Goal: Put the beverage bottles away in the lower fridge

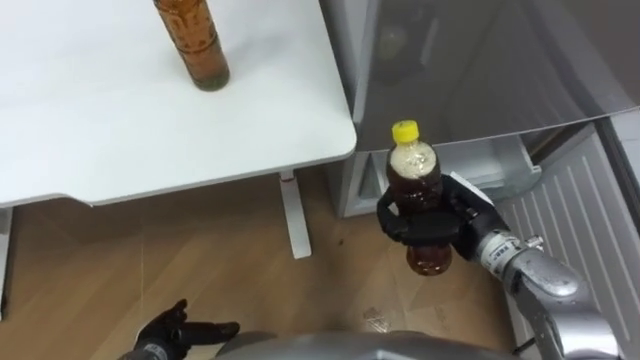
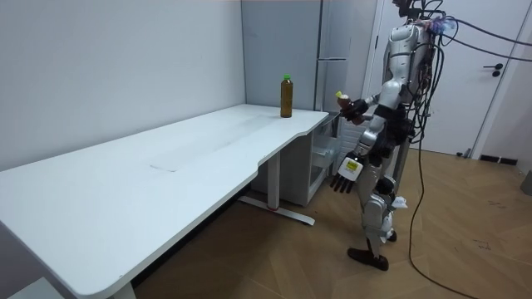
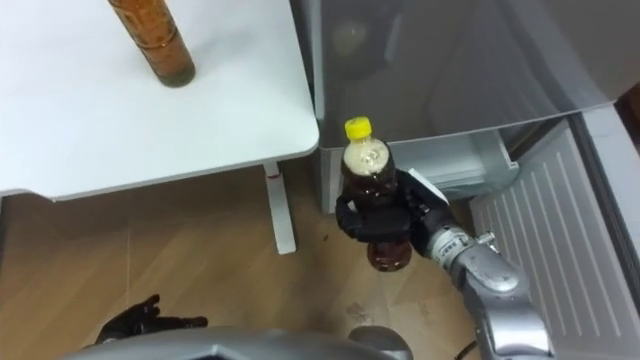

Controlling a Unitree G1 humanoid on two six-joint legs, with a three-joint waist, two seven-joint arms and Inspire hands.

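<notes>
My right hand (image 1: pixel 430 222) (image 3: pixel 395 220) (image 2: pixel 356 108) is shut on a brown drink bottle with a yellow cap (image 1: pixel 414 190) (image 3: pixel 371 190) (image 2: pixel 340 99), held upright over the floor in front of the fridge (image 1: pixel 480 60) (image 3: pixel 450 60) (image 2: pixel 320 91). The lower fridge compartment stands open, its drawer (image 1: pixel 490 160) (image 3: pixel 450 160) just behind the bottle. A second brown bottle (image 1: pixel 197 45) (image 3: pixel 155 45), green-capped in the room view (image 2: pixel 286 95), stands on the white table (image 1: pixel 120 120) (image 3: pixel 100 120) (image 2: pixel 183 158) near its fridge-side corner. My left hand (image 1: pixel 185 328) (image 3: pixel 145 320) (image 2: pixel 343 174) hangs low and open.
The open lower fridge door (image 1: pixel 590 220) (image 3: pixel 560 240) stands at my right, its ribbed inner side facing me. The table's leg (image 1: pixel 294 215) (image 3: pixel 280 210) rises from the wooden floor (image 1: pixel 150 270) between table and fridge. I stand beside the table's end, facing the fridge.
</notes>
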